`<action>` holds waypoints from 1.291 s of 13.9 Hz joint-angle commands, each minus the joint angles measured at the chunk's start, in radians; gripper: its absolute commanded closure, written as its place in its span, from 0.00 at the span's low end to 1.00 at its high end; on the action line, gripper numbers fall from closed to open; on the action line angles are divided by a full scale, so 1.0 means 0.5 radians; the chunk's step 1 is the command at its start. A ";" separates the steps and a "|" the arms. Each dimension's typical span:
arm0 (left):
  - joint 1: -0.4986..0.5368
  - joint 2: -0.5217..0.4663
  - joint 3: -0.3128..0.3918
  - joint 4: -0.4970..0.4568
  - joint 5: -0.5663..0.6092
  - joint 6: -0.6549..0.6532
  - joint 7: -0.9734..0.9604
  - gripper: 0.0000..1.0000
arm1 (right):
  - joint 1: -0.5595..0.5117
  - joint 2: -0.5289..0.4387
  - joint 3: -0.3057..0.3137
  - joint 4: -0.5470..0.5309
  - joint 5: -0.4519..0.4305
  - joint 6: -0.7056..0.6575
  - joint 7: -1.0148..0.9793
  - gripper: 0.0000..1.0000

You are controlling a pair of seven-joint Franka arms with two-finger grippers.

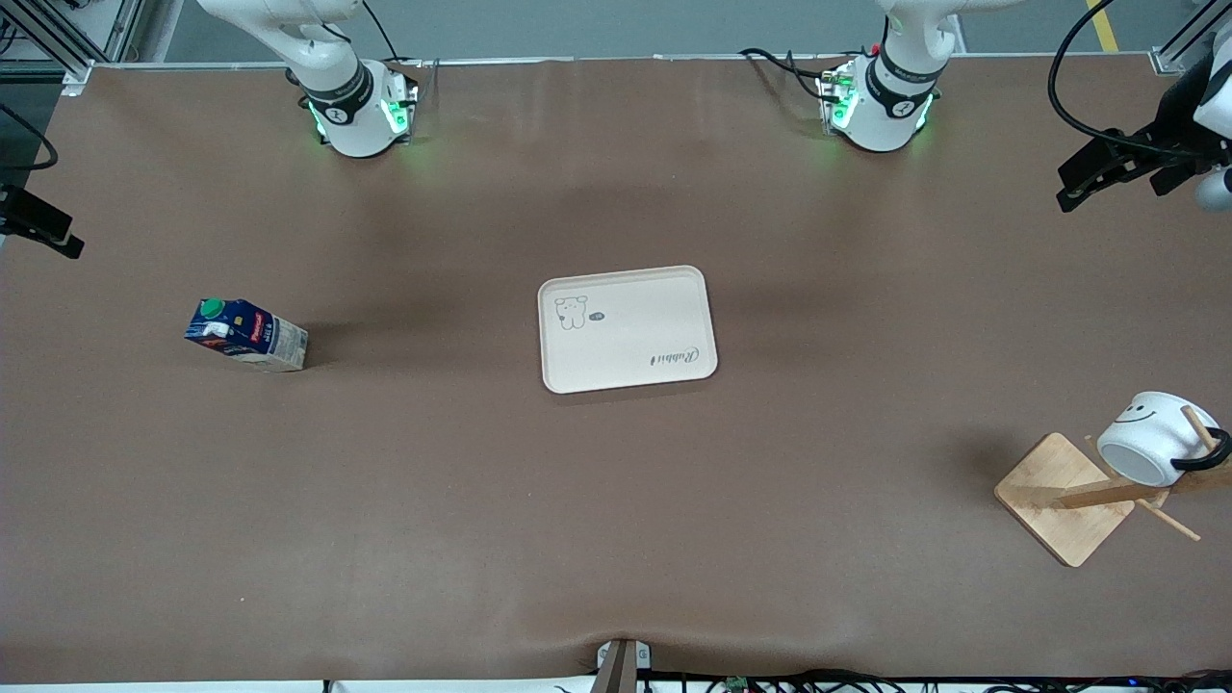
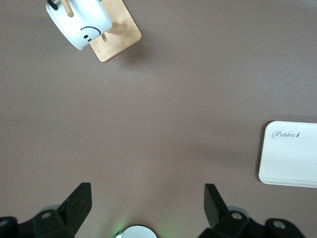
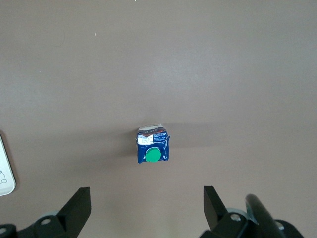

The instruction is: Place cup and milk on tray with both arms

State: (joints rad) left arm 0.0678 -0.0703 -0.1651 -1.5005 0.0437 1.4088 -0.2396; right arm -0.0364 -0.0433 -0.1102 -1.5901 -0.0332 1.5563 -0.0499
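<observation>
Both my arms wait high over the bench, jaws released and grasping nothing
My left gripper is over bare bench; my right gripper is over the upright milk toward the right arm's end. The tray lies flat at mid-bench, bare. The cup hangs tilted on a peg of the wooden rack toward the left arm's end, nearer the front camera than the tray
</observation>
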 commanded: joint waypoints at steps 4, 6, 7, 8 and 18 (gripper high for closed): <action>0.012 0.060 -0.010 0.047 0.002 -0.044 -0.009 0.00 | -0.035 -0.002 0.018 0.002 0.011 -0.005 -0.023 0.00; -0.001 0.152 -0.013 0.111 -0.001 -0.041 -0.012 0.00 | -0.041 -0.002 0.018 0.002 0.020 -0.005 -0.023 0.00; -0.007 0.177 -0.016 0.108 0.002 -0.023 -0.030 0.00 | -0.050 -0.002 0.018 0.002 0.023 -0.005 -0.023 0.00; -0.010 0.199 -0.016 0.105 0.005 0.050 -0.036 0.00 | -0.053 -0.002 0.018 0.002 0.023 -0.005 -0.023 0.00; 0.103 0.258 -0.016 -0.655 0.032 1.163 -0.027 0.00 | -0.102 0.001 0.018 -0.007 0.075 -0.020 -0.026 0.00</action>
State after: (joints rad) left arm 0.0968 0.1294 -0.1714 -1.7028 0.0450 1.8801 -0.2474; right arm -0.0582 -0.0416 -0.1120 -1.5917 -0.0226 1.5529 -0.0499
